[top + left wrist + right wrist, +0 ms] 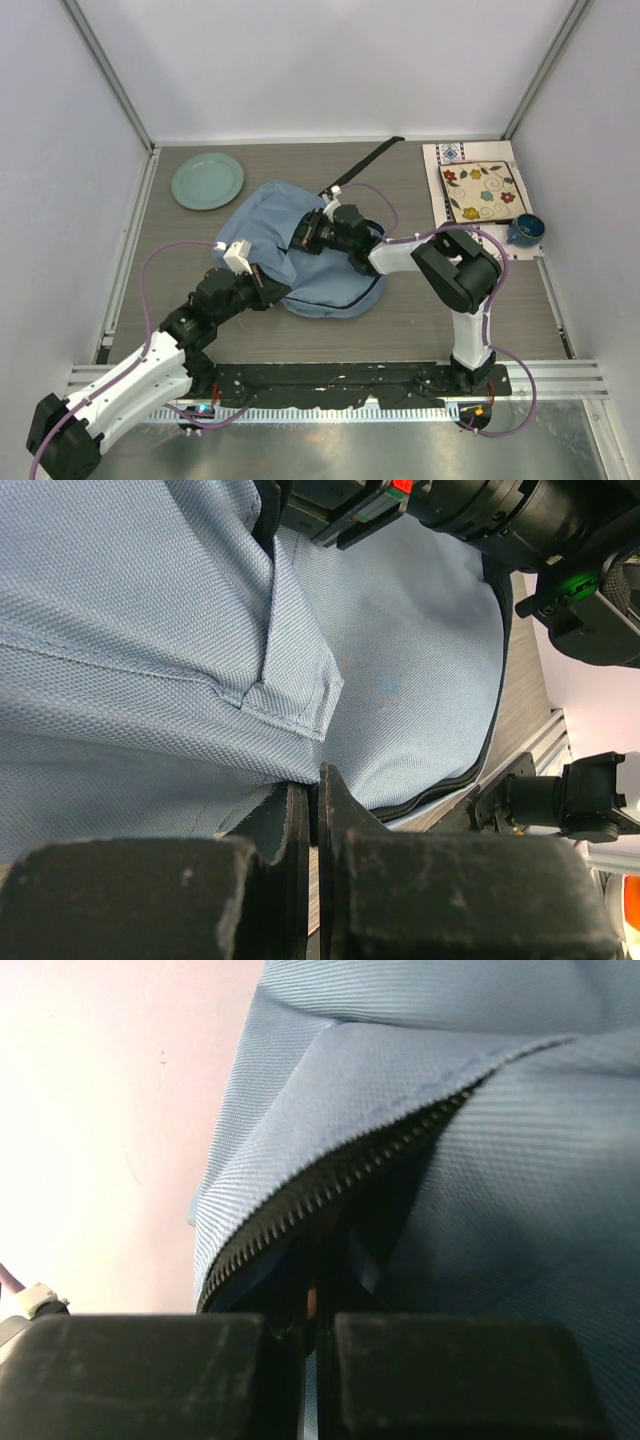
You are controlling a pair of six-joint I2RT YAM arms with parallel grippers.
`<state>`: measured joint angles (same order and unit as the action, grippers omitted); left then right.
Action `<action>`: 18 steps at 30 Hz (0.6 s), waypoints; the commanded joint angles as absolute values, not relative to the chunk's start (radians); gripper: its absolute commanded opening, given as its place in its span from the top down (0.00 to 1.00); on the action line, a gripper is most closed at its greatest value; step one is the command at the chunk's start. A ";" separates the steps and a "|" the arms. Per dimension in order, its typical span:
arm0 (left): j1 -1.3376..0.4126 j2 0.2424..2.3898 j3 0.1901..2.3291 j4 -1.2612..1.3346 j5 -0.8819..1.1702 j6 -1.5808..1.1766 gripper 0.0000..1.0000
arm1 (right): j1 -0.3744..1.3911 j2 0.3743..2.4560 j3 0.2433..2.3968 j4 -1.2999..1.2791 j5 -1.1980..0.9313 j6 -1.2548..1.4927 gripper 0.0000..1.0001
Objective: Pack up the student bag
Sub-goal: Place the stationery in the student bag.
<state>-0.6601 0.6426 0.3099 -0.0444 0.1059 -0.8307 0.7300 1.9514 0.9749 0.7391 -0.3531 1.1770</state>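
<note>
The student bag [300, 255], light blue-grey and soft, lies flat in the middle of the table, its black strap [365, 162] stretched toward the back. My left gripper [268, 288] is at the bag's near left side. In the left wrist view it [316, 780] is shut, with a fold of the bag's fabric [150, 630] running in between the tips. My right gripper [303, 237] is at the bag's opening. In the right wrist view it [318, 1305] is shut, its tips in the dark gap under the open zipper [330, 1185]. What is inside the bag is hidden.
A pale green plate [207, 181] sits at the back left. At the back right lie a flowered square tile [482, 192] on a white mat [450, 155] and a blue cup [525, 231]. White walls close in the table on three sides.
</note>
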 commanded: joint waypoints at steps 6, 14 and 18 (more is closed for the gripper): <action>-0.672 0.631 0.347 0.003 0.154 -0.833 1.00 | 0.749 1.921 0.987 0.658 -0.282 1.088 0.81; -0.672 0.572 0.364 -0.122 0.095 -0.830 1.00 | 0.707 1.792 1.140 0.025 0.189 0.697 0.61; -0.670 0.538 0.400 -0.264 0.009 -0.819 1.00 | 0.646 1.809 1.166 -0.153 0.279 0.634 0.59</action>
